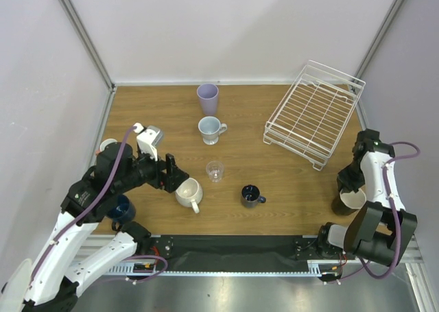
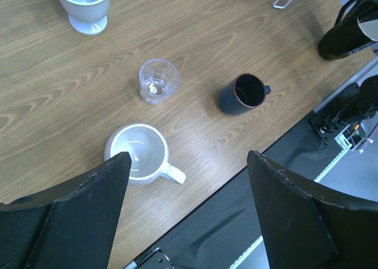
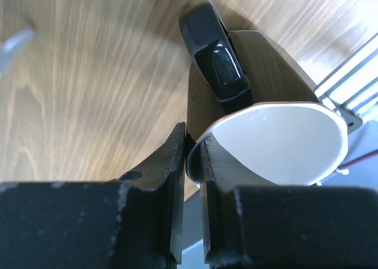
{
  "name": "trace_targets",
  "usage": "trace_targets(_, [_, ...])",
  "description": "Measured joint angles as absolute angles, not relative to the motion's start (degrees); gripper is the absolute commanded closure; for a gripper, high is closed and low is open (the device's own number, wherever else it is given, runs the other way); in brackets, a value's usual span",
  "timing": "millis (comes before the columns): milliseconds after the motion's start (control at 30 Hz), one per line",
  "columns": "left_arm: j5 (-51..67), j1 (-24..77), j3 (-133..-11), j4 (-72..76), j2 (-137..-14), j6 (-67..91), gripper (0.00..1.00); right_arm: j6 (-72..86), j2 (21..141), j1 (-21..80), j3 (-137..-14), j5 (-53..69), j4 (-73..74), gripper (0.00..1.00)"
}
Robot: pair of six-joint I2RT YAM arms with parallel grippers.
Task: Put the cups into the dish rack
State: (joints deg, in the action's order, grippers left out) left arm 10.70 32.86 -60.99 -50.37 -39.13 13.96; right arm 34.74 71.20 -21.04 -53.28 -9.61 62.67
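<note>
Wooden tabletop (image 1: 274, 188): right jaws pinching rim of dark mug (image 3: 283, 145), near right; left jaws spread beside cream mug (image 2: 139, 154).

Wooden table (image 1: 295, 188), pale walls (image 1: 240, 31)

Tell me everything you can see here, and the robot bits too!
table: one, brown wood
dish rack: one, white wire, far right, no cups inside
tumbler: one, lavender, far middle
footed mug: one, pale blue-white, just nearer than the tumbler
glass: one, clear, table middle
cream mug: one, cream, near-left of the glass
dark mug: one, blackish, near-right of the glass
navy cup: one, navy, near left, partly under the left arm
small cup: one, pale inside, left edge, mostly hidden
brown mug: one, dark brown, white inside, near right edge
left jaws: one pair, black, open, beside the cream mug
right jaws: one pair, black, shut on the brown mug's rim
</note>
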Motion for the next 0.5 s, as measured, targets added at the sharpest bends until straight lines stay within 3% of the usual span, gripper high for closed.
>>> trace_targets(167, [11.18, 32.88, -61.39, -50.33, -40.32, 14.39, 0.17, 37.82, 70.70, -10.52, -55.55, -11.18, 68.03, 1.00])
trace_targets(500, [12.97, 32.88, -62.46, -50.70, -45.01, 16.53, 0.14, 50.41, 69.04, 21.43, -61.89, -12.75, 73.52, 1.00])
